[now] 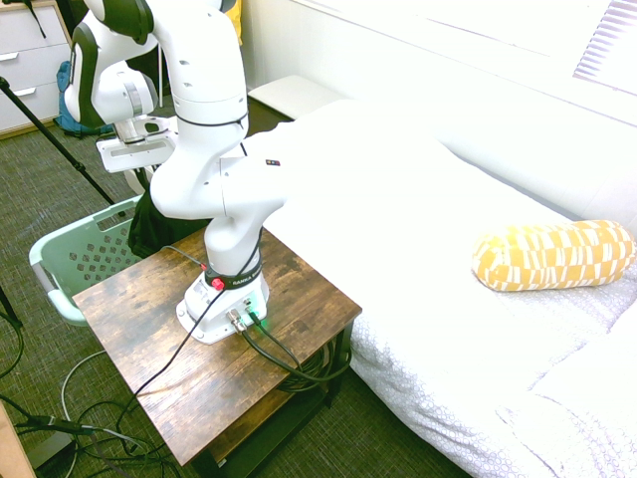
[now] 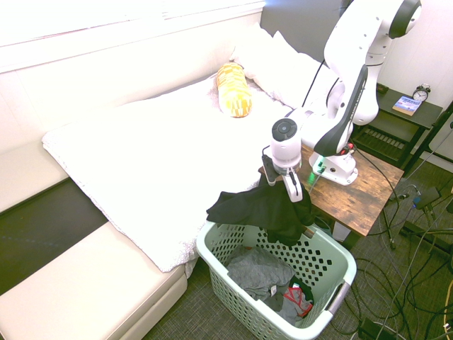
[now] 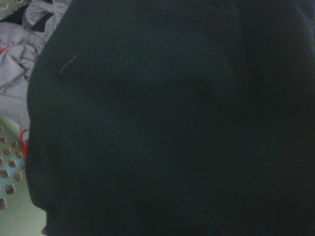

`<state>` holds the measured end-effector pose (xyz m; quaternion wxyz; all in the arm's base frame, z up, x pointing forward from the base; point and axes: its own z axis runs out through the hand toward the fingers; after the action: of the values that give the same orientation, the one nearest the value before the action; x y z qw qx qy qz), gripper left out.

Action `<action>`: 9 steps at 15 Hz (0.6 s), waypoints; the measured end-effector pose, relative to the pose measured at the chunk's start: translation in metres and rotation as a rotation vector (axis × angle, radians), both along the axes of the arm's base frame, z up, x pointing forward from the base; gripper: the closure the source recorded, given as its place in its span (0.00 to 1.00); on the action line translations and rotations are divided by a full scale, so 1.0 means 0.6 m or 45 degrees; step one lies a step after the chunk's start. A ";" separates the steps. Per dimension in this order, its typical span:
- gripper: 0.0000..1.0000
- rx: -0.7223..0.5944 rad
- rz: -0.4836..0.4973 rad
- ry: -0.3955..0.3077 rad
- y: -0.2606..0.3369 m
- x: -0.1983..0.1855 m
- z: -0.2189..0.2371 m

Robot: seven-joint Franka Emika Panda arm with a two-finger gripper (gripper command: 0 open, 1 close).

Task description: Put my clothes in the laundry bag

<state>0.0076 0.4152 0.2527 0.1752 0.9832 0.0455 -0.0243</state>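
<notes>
Gripping black garment (image 2: pixel 265 209) | gripper (image 2: pixel 277 177) closed on its top, cloth hanging above mint basket (image 2: pixel 333 249) | basket contents: grey (image 2: pixel 258 273) and red-trimmed laundry | legible writing: none at this range

Both exterior views are bright and sharp with wide-angle bending at the edges, daylight glare washing out the white bed (image 1: pixel 428 199) toward the window side, while the wrist view is dim, soft, filled by dark fabric (image 3: pixel 172 123).
</notes>
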 end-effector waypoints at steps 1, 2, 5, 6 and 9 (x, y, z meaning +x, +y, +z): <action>0.00 0.005 0.000 0.002 0.002 0.000 0.002; 0.00 0.009 -0.001 0.003 0.003 0.002 0.004; 0.00 0.047 -0.043 -0.006 0.009 0.044 0.023; 0.00 0.069 -0.074 -0.025 0.010 0.079 0.036; 0.00 0.128 -0.215 -0.109 -0.013 0.247 0.091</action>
<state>0.1558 0.4071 0.3071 0.1248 0.9912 -0.0438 0.0055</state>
